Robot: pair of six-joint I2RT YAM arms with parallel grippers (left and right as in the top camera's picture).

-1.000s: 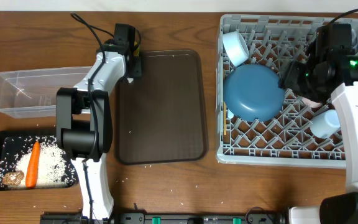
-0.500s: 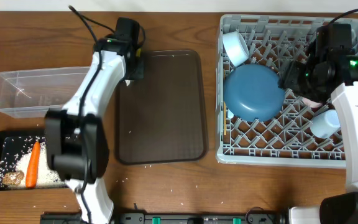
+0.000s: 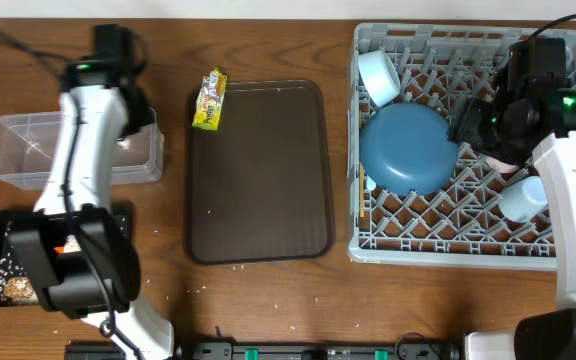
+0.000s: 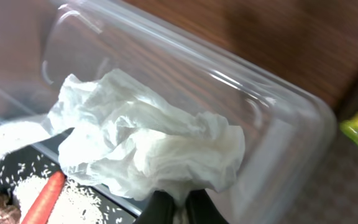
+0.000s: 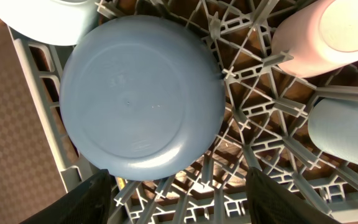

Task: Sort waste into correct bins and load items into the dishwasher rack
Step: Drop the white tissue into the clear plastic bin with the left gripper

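left jaws pinched on a fold of the crumpled white napkin [image 4: 148,143], hung over the clear tub [image 4: 291,134] nr the table's left edge; it's light, soft & floppy, so grip any bunched fold; right jaws spread, empty, over the rack [image 3: 418,225].

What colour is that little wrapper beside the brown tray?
The wrapper is yellow-green; the overhead view shows it best.
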